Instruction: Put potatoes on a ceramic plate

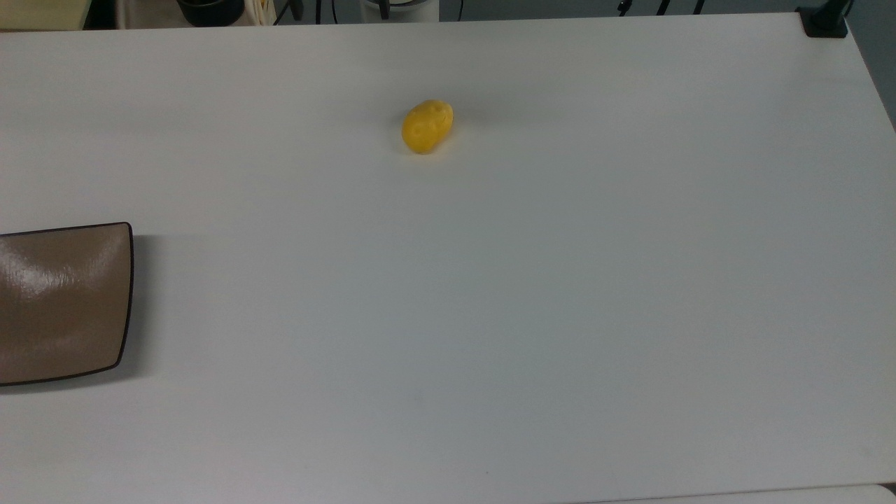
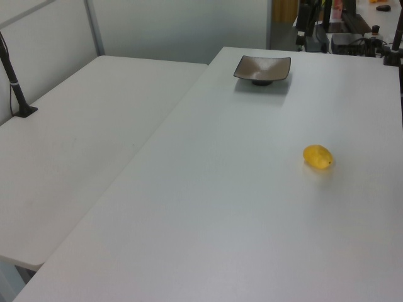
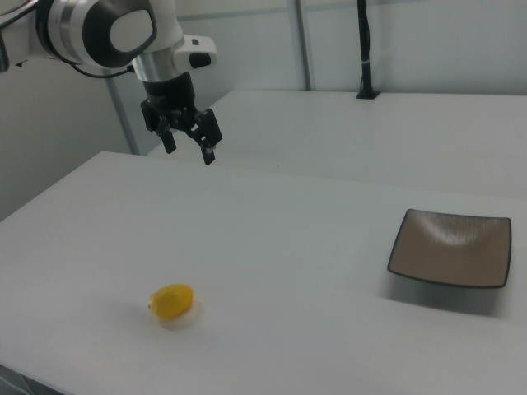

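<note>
The tool (image 3: 188,141) hangs in the air with its two fingers spread wide and nothing between them, pointing down and slightly toward the potato (image 3: 171,302). In the right view it sits well above the potato and farther back over the white surface (image 3: 272,247). The spread jaws suggest it is set up to come down around the potato rather than carry anything yet.

The potato, a small bright yellow oval with shallow dimples, lies on its side on the bare surface, free on every flank, so there is room for fingers to close across its narrow width.

The ceramic plate (image 3: 450,247), glossy tan-brown with a thin dark rim and rounded corners, stands well apart from the potato, to the potato's right in the right view and to its lower left in the top view (image 1: 63,301). Nothing lies on it, so the task is not yet begun: the grasp comes first, then a long carry across to the plate.
</note>
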